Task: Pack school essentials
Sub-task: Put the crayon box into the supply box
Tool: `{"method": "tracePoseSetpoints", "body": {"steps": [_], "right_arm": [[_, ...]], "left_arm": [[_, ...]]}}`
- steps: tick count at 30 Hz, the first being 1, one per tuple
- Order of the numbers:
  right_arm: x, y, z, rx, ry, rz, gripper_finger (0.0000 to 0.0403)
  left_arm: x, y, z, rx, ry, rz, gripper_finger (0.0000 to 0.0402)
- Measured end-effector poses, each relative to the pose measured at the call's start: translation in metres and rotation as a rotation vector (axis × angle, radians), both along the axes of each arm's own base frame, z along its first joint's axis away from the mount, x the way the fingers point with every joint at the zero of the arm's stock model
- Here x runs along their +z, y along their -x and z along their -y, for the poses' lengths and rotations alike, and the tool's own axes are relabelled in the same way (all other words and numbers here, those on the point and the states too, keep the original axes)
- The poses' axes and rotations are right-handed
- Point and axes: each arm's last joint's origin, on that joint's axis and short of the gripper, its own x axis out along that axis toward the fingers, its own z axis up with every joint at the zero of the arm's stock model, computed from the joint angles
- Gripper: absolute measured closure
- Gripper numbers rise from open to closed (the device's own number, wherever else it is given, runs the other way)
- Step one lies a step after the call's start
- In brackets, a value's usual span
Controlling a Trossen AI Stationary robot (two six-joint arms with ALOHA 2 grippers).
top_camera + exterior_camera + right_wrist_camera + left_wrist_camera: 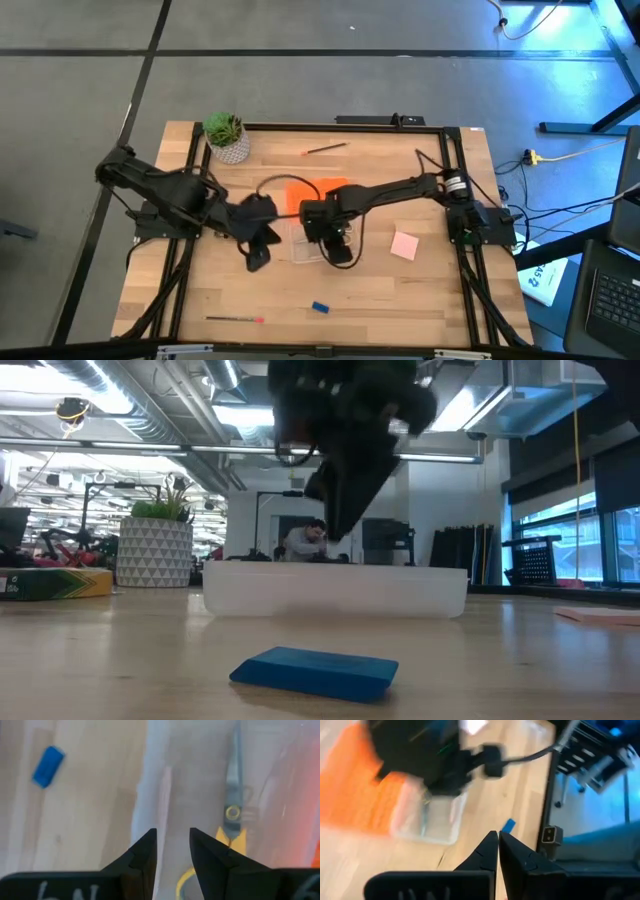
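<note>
The clear box (303,247) sits at the table's middle with the yellow-handled scissors (232,815) lying inside it. My right gripper (172,840) hangs open with a narrow gap above the box's near wall (335,590), holding nothing. My left gripper (497,842) is shut and empty, just left of the box (258,257). The tiny blue block (320,307) lies flat near the front edge, the pink pad (404,245) right of the box. A crayon box (55,582) shows at the left in the low view. One pencil (235,319) lies near the front edge, another (325,149) near the far edge.
The orange lid (312,190) lies just behind the clear box, under my right arm. A small potted plant (228,135) stands at the far left corner. A person sits in the room beyond the table (310,540). Bare wood shows at the front right.
</note>
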Motion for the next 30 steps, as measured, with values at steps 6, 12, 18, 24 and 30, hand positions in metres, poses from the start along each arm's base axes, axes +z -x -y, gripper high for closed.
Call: {"method": "tracePoseSetpoints", "body": {"steps": [6, 12, 18, 24, 30], "right_arm": [[0.039, 0.012, 0.001, -0.004, -0.002, 0.092, 0.0286], [0.086, 0.032, 0.009, -0.025, 0.005, 0.197, 0.0286], [0.132, 0.054, 0.019, -0.053, 0.007, 0.357, 0.0286], [0.165, 0.069, 0.029, -0.103, -0.012, 0.489, 0.0286], [0.176, 0.068, 0.039, -0.297, 0.131, 0.582, 0.0286]], "left_arm": [[0.000, 0.027, -0.011, 0.233, 0.056, -0.124, 0.0400], [-0.008, 0.045, -0.019, 0.457, 0.103, -0.307, 0.0396], [-0.013, 0.053, -0.024, 0.535, 0.141, -0.355, 0.0386], [-0.031, 0.062, -0.031, 0.597, 0.147, -0.389, 0.0383], [-0.046, 0.070, -0.036, 0.616, 0.185, -0.362, 0.0392]]}}
